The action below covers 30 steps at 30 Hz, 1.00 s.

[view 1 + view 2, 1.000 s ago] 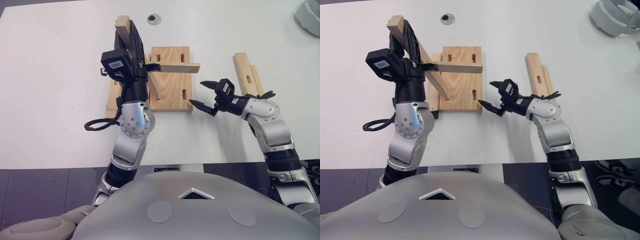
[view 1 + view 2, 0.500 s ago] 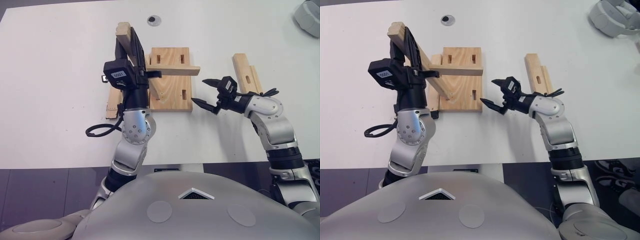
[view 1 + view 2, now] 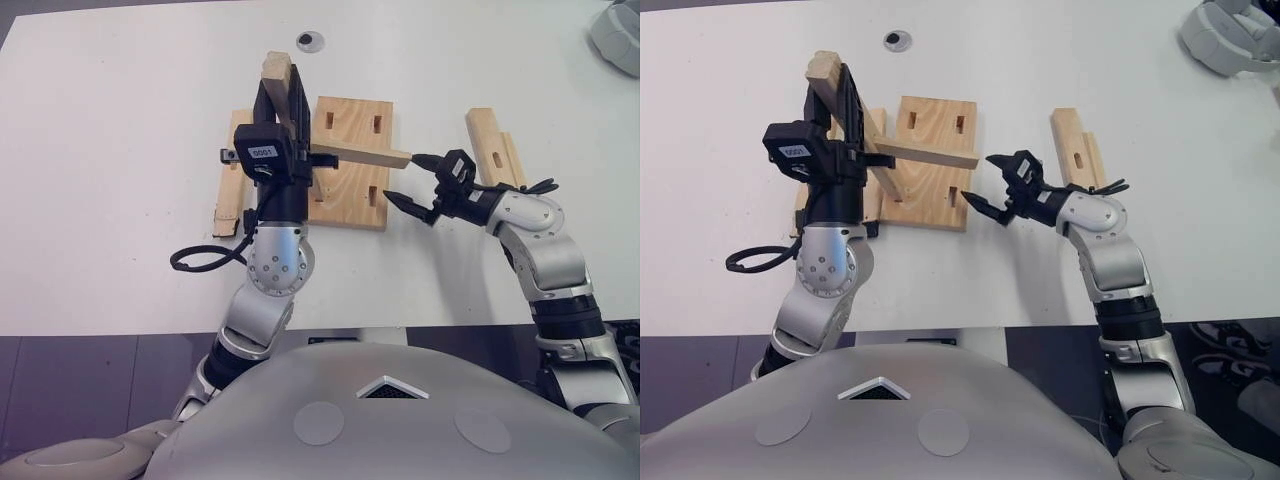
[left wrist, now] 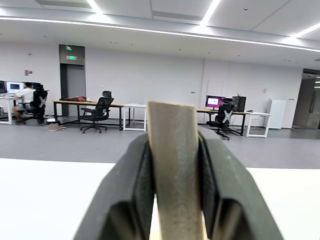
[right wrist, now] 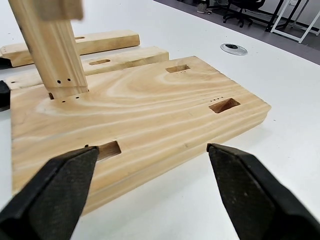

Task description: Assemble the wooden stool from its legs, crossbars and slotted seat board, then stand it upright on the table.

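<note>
The left gripper [image 3: 282,100] gripped a leg [image 3: 277,68] standing in the seat board [image 3: 350,205], mid-table [image 3: 120,200]. The right gripper [image 3: 401,176], fingers wide apart, sat just right of the board.

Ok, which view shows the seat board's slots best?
Right wrist view: seat board close, three empty slots plain. Eye views show it from above, partly behind the left gripper and its leg. Left wrist view faces that leg.
</note>
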Each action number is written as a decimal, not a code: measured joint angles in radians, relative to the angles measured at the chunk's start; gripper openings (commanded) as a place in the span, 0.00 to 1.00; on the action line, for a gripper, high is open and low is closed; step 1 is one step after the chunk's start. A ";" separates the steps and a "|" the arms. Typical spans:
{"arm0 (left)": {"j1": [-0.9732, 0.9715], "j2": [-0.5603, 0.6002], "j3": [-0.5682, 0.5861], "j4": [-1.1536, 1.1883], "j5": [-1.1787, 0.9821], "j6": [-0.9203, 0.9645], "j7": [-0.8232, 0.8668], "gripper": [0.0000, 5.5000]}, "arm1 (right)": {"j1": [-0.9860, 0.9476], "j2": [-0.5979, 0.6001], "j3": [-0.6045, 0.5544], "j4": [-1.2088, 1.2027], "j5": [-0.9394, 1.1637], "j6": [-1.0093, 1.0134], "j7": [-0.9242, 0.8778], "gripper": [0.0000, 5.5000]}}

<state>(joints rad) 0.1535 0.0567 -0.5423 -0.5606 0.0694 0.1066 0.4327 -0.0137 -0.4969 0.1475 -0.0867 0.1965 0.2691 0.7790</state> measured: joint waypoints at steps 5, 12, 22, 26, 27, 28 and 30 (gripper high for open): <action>0.015 0.013 -0.007 -0.024 0.009 0.018 -0.036 0.19 | 0.015 0.008 0.000 0.000 0.000 -0.004 -0.012 0.73; 0.017 0.027 -0.024 -0.026 0.041 0.018 -0.062 0.19 | 0.015 0.009 0.000 0.000 0.000 -0.009 -0.017 0.73; 0.022 0.023 -0.012 -0.027 0.042 0.018 -0.069 0.19 | 0.015 0.017 0.000 0.000 0.000 -0.011 -0.018 0.73; 0.034 0.010 0.017 -0.039 0.022 0.021 -0.095 0.19 | 0.015 0.019 0.000 0.000 0.000 -0.015 -0.019 0.73; 0.034 0.009 0.018 -0.040 0.022 0.024 -0.098 0.19 | 0.015 0.020 0.000 0.000 -0.001 -0.015 -0.020 0.73; 0.034 0.009 0.018 -0.041 0.023 0.025 -0.099 0.19 | 0.015 0.020 0.000 0.000 -0.001 -0.016 -0.021 0.73; 0.034 0.009 0.018 -0.041 0.026 0.026 -0.100 0.19 | 0.015 0.021 0.000 0.001 -0.001 -0.016 -0.021 0.73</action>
<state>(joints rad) 0.1877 0.0659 -0.5243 -0.6014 0.0953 0.1321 0.3323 0.0014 -0.4760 0.1471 -0.0862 0.1957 0.2529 0.7580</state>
